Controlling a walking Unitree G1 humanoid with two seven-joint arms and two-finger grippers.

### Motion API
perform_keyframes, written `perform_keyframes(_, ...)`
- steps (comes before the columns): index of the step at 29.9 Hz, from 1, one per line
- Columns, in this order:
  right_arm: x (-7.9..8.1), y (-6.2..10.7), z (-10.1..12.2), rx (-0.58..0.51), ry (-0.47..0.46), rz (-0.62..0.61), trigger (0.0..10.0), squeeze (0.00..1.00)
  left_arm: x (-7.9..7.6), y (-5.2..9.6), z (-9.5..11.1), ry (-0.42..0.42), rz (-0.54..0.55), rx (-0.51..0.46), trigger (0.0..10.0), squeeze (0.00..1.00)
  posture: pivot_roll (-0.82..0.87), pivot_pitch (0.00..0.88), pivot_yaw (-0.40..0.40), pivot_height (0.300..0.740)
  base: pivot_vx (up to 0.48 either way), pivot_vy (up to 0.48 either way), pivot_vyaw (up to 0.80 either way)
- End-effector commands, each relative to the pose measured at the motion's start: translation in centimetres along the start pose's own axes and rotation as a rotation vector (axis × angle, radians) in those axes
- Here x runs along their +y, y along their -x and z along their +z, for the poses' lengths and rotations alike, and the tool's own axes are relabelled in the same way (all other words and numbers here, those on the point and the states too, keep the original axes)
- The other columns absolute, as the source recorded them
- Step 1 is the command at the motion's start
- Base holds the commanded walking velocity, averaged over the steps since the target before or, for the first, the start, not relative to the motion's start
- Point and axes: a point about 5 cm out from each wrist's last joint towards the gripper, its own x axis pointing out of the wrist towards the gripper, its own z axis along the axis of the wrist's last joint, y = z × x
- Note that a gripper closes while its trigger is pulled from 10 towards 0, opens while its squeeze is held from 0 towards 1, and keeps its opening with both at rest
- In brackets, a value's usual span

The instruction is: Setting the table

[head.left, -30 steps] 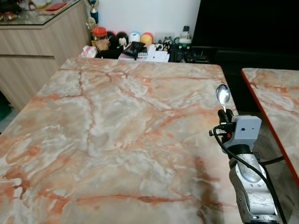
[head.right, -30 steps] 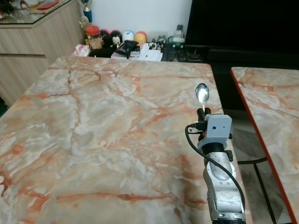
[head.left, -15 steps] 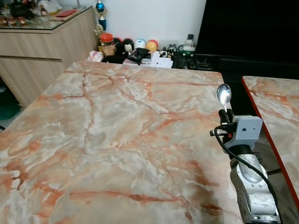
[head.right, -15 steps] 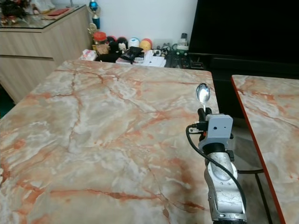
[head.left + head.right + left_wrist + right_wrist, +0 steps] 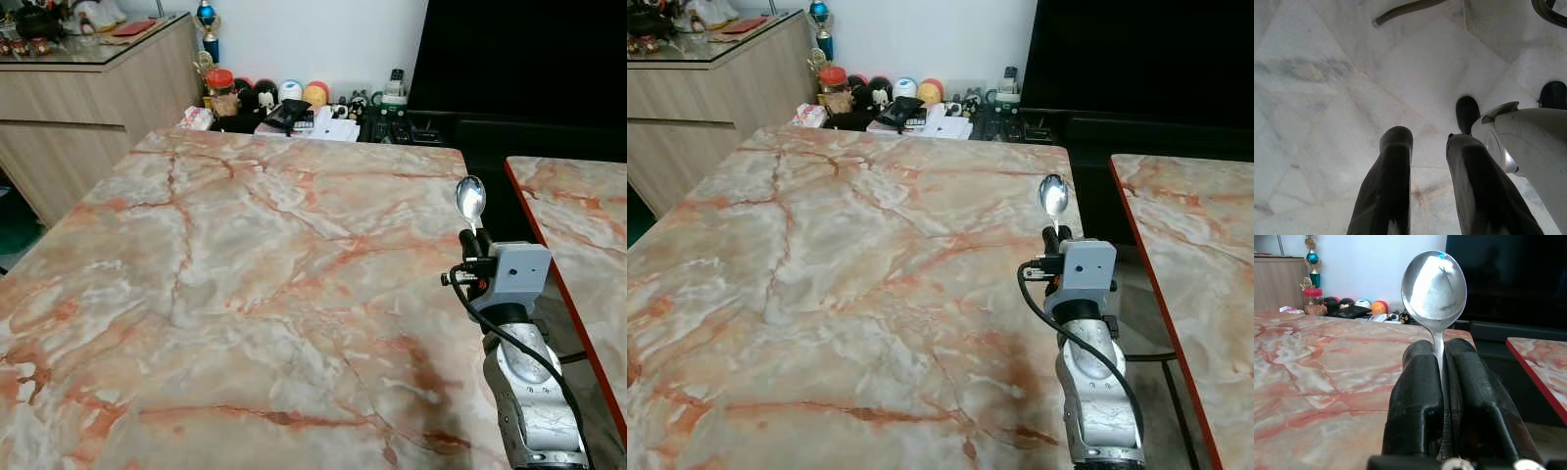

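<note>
My right gripper (image 5: 468,238) is shut on the handle of a silver spoon (image 5: 470,201), which stands upright with its bowl on top. It hovers above the right edge of the orange-veined marble table (image 5: 245,245), about halfway along that edge. The right wrist view has the spoon bowl (image 5: 1434,286) rising from between the black fingers (image 5: 1418,382). My left gripper (image 5: 1429,139) hangs idle over a pale tiled floor, its fingers a little apart with nothing between them.
A second marble table (image 5: 578,206) stands to the right across a narrow gap. Jars, balls and small items (image 5: 284,98) crowd a low shelf beyond the far edge. A wooden sideboard (image 5: 78,88) is at far left, a black screen (image 5: 529,59) at far right.
The camera has shifted a little, so the whole scene sits slightly differently. The right gripper still holds the spoon upright in the same spot.
</note>
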Motion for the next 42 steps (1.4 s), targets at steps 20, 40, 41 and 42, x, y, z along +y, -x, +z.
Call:
perform_keyframes(20,-0.3,-0.16,0.49,-0.021,-0.002,-0.015,10.0,0.0,0.29,0.36,-1.24,0.018,0.015,0.027,10.0,0.0,-0.04,0.108,0.024,0.74,-0.311,0.0,0.0)
perform_keyframes(40,-0.42,-0.31,0.6,-0.023,0.002,-0.016,10.0,0.0,0.27,0.32,-1.15,0.02,0.028,0.022,10.0,0.0,-0.04,0.108,0.015,0.74,-0.091,0.0,0.0)
perform_keyframes(41,-0.44,-0.32,0.64,-0.025,0.001,-0.016,10.0,0.0,0.24,0.31,-1.13,0.011,0.026,0.023,10.0,0.0,-0.04,0.108,0.015,0.74,0.0,0.0,0.0)
perform_keyframes(42,-0.46,-0.34,0.67,-0.027,0.0,-0.017,10.0,0.0,0.17,0.3,-1.1,0.002,0.02,0.023,10.0,0.0,-0.04,0.107,0.014,0.74,0.0,0.0,0.0)
